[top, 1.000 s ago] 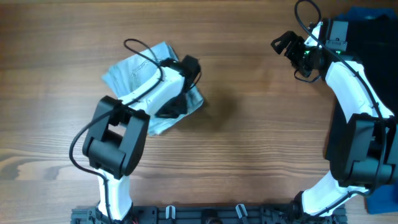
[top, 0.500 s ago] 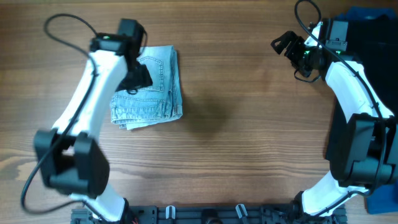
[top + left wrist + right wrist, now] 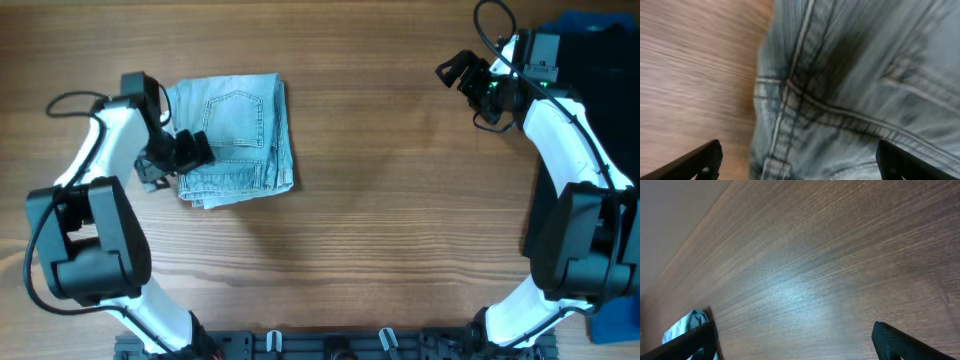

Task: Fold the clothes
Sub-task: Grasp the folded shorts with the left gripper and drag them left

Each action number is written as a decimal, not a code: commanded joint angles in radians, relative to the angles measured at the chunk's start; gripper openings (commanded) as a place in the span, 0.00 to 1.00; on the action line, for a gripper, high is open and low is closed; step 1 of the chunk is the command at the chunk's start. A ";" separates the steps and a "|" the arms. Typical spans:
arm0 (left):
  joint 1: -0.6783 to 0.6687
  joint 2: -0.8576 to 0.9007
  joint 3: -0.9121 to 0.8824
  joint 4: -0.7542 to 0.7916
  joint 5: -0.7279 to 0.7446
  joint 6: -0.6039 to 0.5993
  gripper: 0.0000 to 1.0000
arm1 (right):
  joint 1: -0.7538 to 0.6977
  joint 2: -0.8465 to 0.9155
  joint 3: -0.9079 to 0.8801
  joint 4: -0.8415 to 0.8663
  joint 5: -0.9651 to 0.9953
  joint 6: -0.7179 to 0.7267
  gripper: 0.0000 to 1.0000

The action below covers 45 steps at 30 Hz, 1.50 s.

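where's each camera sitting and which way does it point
Overhead: fixed above the table, looking straight down; both arms show, left gripper at the denim shorts, right gripper over bare wood.
Left wrist: on the left arm, close above the shorts; fingertips at bottom corners.
Right wrist: on the right arm, looking low across the table; fingertips at bottom corners.
Shared: overhead and left wrist both see the shorts.

Frame blurred. Light blue denim shorts [image 3: 855,75] fill centre and right, stitched seams crossing just ahead of me. Bare wood worktop [image 3: 695,75] at left. My jaws stand wide apart, dark fingertips [image 3: 702,160] in both lower corners, gripping nothing.
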 commanded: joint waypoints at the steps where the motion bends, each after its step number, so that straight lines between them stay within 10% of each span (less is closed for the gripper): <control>1: 0.000 0.006 -0.119 0.095 0.072 0.015 0.99 | 0.002 0.001 -0.002 0.002 0.014 0.000 0.99; 7: -0.001 0.007 -0.222 0.204 0.169 0.011 0.96 | 0.002 0.001 -0.002 0.002 0.014 0.000 1.00; 11: -0.001 0.007 -0.233 0.198 0.169 0.011 0.67 | 0.002 0.001 -0.002 0.002 0.014 0.000 1.00; 15: -0.001 0.007 -0.233 0.193 0.169 0.011 0.61 | 0.002 0.001 -0.002 0.002 0.014 0.000 0.99; 20: -0.001 0.007 -0.233 0.192 0.169 0.012 0.04 | 0.002 0.001 -0.002 0.002 0.014 0.000 1.00; 45: 0.054 -0.028 0.049 0.462 -0.233 0.287 0.04 | 0.002 0.001 -0.002 0.002 0.014 0.000 1.00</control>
